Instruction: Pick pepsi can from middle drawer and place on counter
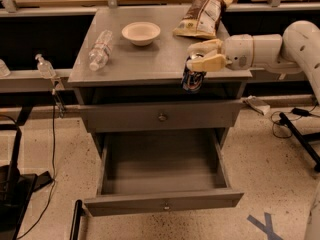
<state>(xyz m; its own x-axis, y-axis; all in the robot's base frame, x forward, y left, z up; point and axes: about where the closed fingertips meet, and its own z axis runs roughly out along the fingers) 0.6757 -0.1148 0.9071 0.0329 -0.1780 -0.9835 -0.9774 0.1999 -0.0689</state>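
The pepsi can [193,78], dark blue with red-white marks, hangs upright in my gripper [204,55] at the counter's front edge, right of middle. The cream fingers [210,63] are shut on its top. The can's lower part is in front of the counter [150,59] edge, above the closed upper drawer front. The middle drawer [162,176] is pulled wide open below, and its inside looks bare. My white arm reaches in from the right.
On the counter lie a clear water bottle [100,49], a cream bowl [141,33] and a chip bag [204,15]. The closed drawer has a brass knob [162,117]. A spray bottle [45,66] stands at the left; cables and a stand leg lie at the right.
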